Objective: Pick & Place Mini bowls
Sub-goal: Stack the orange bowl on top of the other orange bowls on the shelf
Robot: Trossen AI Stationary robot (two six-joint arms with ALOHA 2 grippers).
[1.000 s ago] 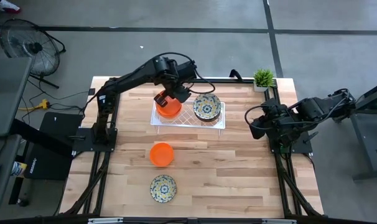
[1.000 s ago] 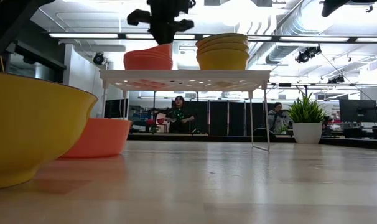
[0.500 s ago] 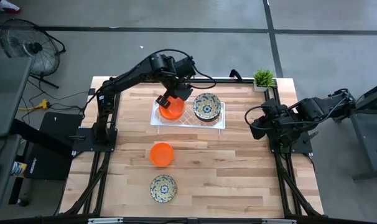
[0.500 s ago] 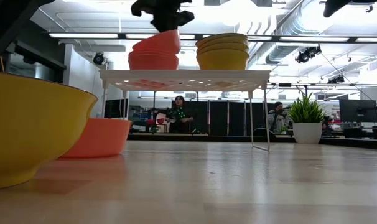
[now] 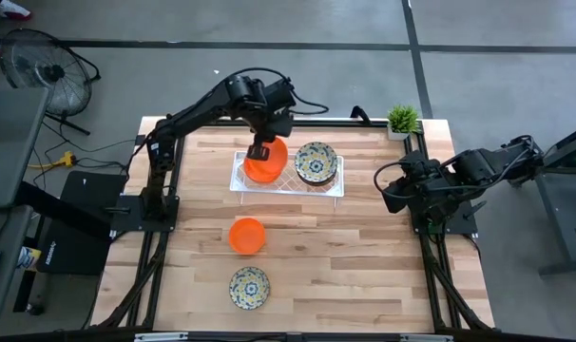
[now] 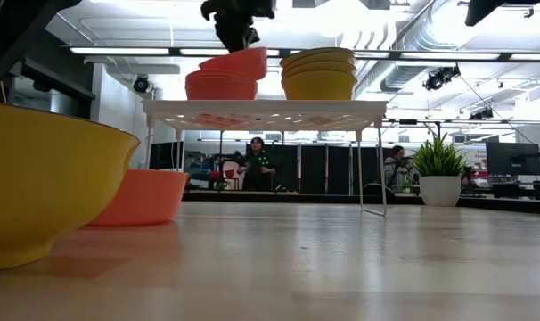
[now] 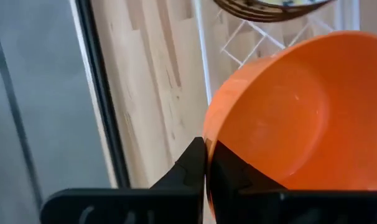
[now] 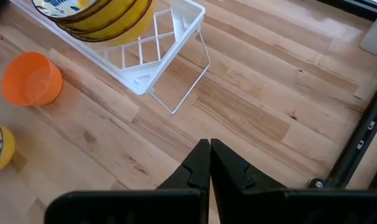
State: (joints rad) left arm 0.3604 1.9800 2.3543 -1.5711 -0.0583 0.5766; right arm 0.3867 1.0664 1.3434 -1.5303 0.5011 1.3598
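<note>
On the white lattice tray (image 5: 334, 184) stand a stack of orange-red mini bowls (image 6: 218, 86) and a stack of patterned mini bowls (image 5: 316, 162). Above the orange stack, my left gripper (image 5: 260, 150) is shut on one orange bowl (image 7: 288, 118). Another orange bowl (image 5: 246, 236) and a patterned bowl (image 5: 249, 287) rest on their bases on the table nearer the front. My right gripper (image 8: 209, 154) hangs shut over the table's right side with nothing in it. My left gripper pinches the orange bowl's rim (image 7: 206, 134), one finger (image 7: 191, 165) outside the wall and the other inside. The fingers come steeply from above. The bowl is tilted above the orange stack (image 6: 239, 62); whether its low side touches the stack I cannot tell.
A small potted plant (image 5: 401, 121) stands at the far right corner. The tray stands on thin wire legs (image 6: 381, 169) near the far edge. Bare wood lies between the tray and the two loose bowls and along the right side.
My left gripper has rolled about its own line and risen a little over the tray. The orange bowl has swung round with it, from the gripper's near-left side to its right, and now sits tilted higher above the stack.
</note>
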